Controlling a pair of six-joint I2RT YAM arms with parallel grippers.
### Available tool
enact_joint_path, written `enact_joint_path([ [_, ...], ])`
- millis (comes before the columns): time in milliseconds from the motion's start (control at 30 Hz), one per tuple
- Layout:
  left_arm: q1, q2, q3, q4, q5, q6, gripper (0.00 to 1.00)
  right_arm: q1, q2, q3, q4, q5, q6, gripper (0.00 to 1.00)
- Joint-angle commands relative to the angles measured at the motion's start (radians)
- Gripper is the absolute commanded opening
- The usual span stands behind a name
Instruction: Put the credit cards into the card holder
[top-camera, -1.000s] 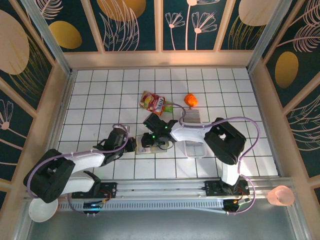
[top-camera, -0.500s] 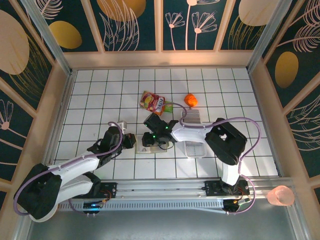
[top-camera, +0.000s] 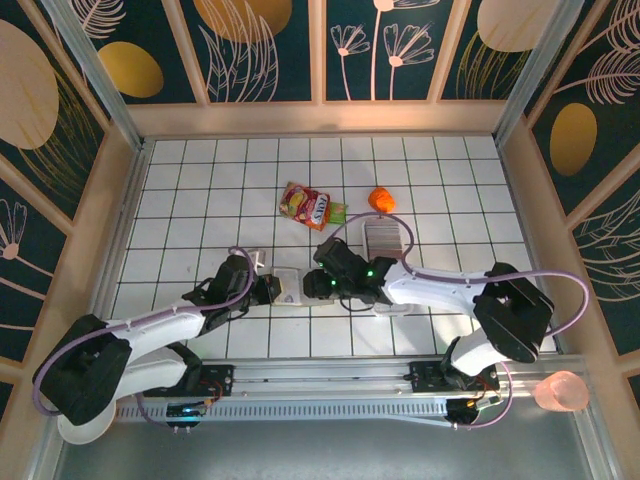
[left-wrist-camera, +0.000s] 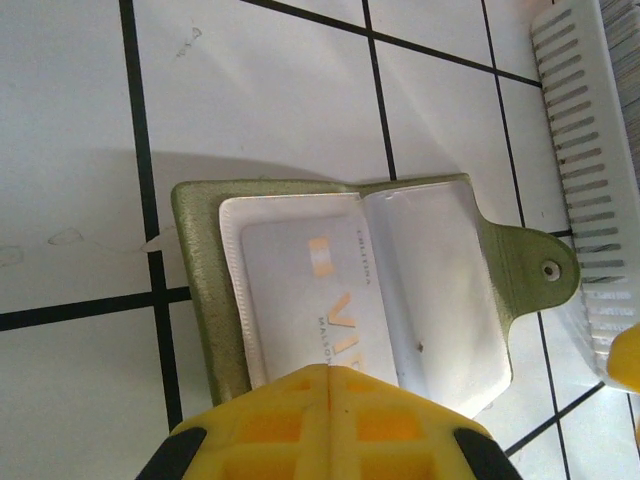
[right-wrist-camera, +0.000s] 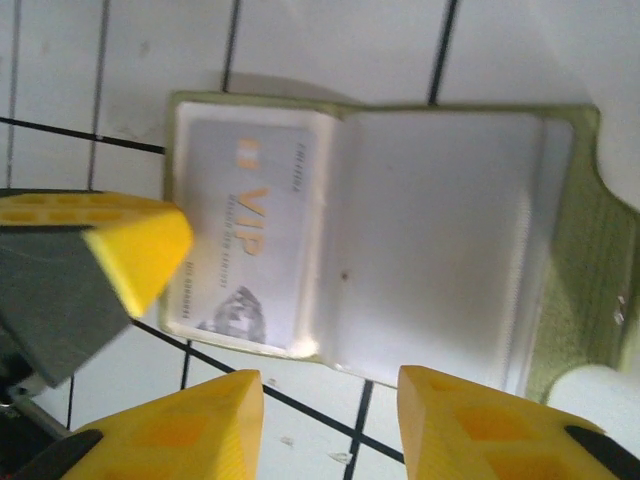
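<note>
The olive-green card holder (top-camera: 289, 288) lies open on the tiles, its pale inside up. One grey VIP card (left-wrist-camera: 310, 300) sits in its left pocket (right-wrist-camera: 245, 230); the right pocket (right-wrist-camera: 430, 240) looks bare. My left gripper (left-wrist-camera: 328, 372) is shut, its yellow tips resting on the holder's near edge (top-camera: 266, 290). My right gripper (right-wrist-camera: 330, 405) is open above the holder's other side (top-camera: 315, 283), nothing between its fingers. The remaining credit cards (top-camera: 383, 237) stand on edge as a striped block in the white slotted tray (left-wrist-camera: 585, 200).
A red snack pouch (top-camera: 308, 205) and an orange object (top-camera: 381, 199) lie beyond the holder. The right arm stretches over the tray's near end. A pink cup (top-camera: 560, 392) and a white bowl (top-camera: 85, 425) sit outside the tiled area, at the front corners.
The right gripper has let go of the card, widened its jaws and drawn back up and to the right, still above the holder. The left gripper shifted slightly and stays shut on the holder's edge.
</note>
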Motion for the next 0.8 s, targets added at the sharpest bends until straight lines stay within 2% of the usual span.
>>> enact_joint_path([
  [0, -0.002, 0.010, 0.009, -0.012, -0.053, 0.008, 0.00, 0.015, 0.004, -0.032, 0.059, 0.039, 0.054, 0.42],
  [333, -0.001, 0.070, -0.011, 0.021, -0.040, 0.011, 0.00, 0.016, 0.113, 0.009, 0.080, 0.031, 0.041, 0.43],
  [533, -0.002, 0.095, -0.031, 0.040, -0.041, 0.016, 0.00, 0.016, 0.107, 0.006, 0.053, 0.081, 0.047, 0.43],
  [767, -0.002, 0.106, -0.031, 0.047, -0.038, 0.022, 0.00, 0.017, 0.134, 0.006, 0.047, 0.078, 0.050, 0.44],
])
